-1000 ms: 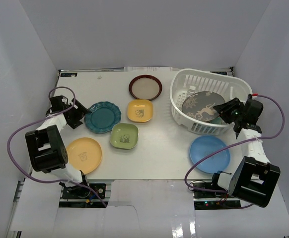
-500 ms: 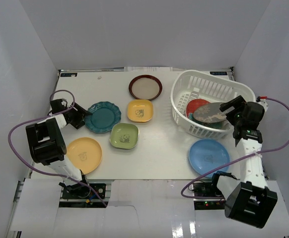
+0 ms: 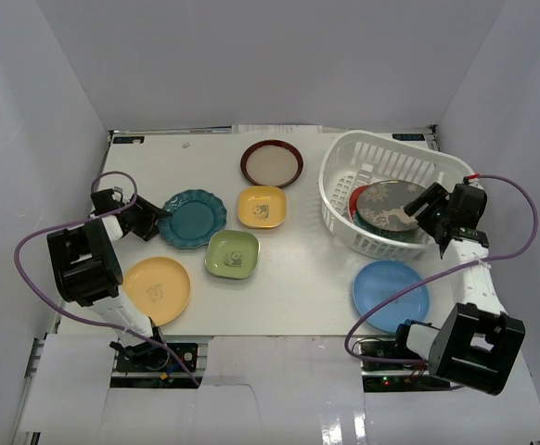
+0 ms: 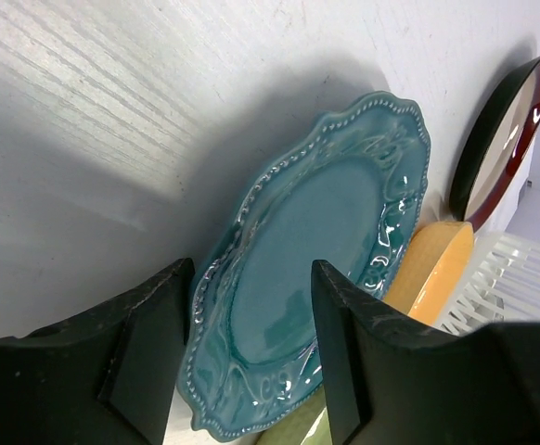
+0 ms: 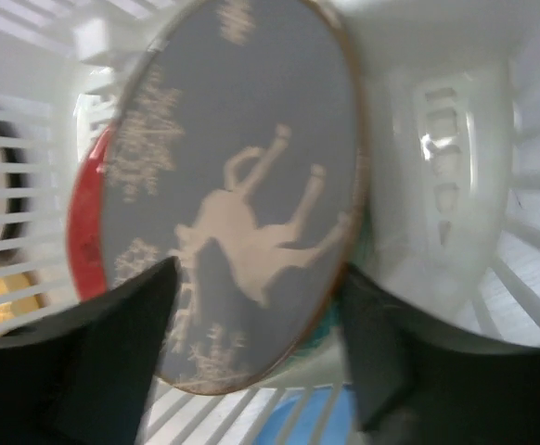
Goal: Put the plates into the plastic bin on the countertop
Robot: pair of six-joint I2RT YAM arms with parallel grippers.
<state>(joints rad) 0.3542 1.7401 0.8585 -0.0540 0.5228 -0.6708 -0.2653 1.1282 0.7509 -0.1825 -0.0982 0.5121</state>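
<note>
White countertop (image 3: 307, 287), teal plate (image 3: 192, 219) flat, face-up

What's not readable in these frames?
- Top view: plates under the deer plate in the bin; it covers all but a red and a green-teal rim.
- Left wrist: whether the left gripper touches the teal plate; the near rim shows between its fingers.
- Right wrist: blur smears the bin's slots.

Plain white walls (image 3: 270, 56) at back, left and right.
</note>
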